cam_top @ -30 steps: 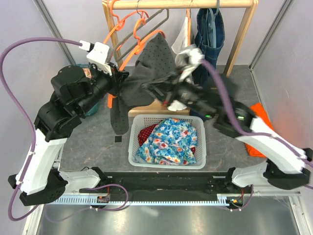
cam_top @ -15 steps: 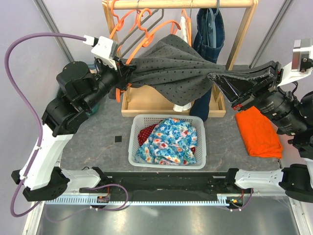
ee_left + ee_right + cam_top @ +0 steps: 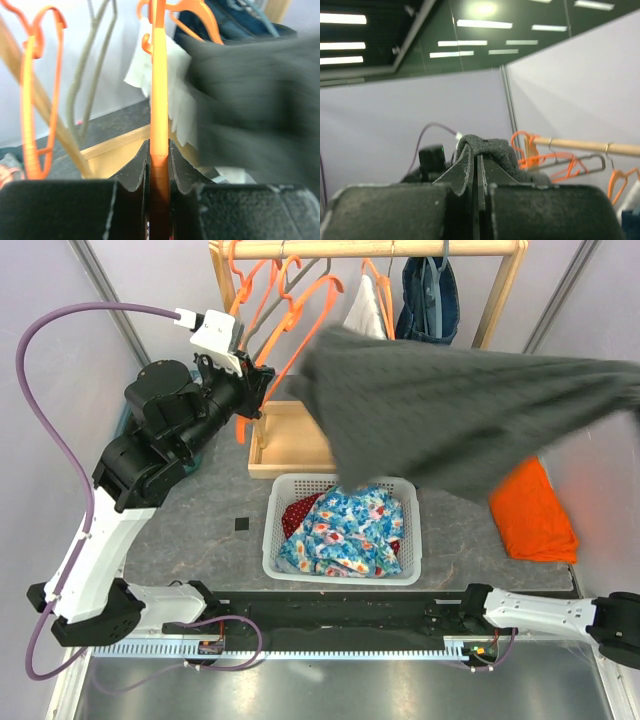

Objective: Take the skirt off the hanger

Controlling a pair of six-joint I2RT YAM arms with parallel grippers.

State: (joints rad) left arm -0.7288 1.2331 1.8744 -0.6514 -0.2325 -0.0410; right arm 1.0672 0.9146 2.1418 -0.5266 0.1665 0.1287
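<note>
the hanger (image 3: 159,100) is being clamped by the left jaws, narrowly parted around it. a fold of the skirt (image 3: 482,145) is being pinched by the fully closed right jaws and held aloft well to the right of the basket (image 3: 272,530), seemingly clear of the hanger. the pull-off is apparently being finished; lowering and release are being called for next.
</note>
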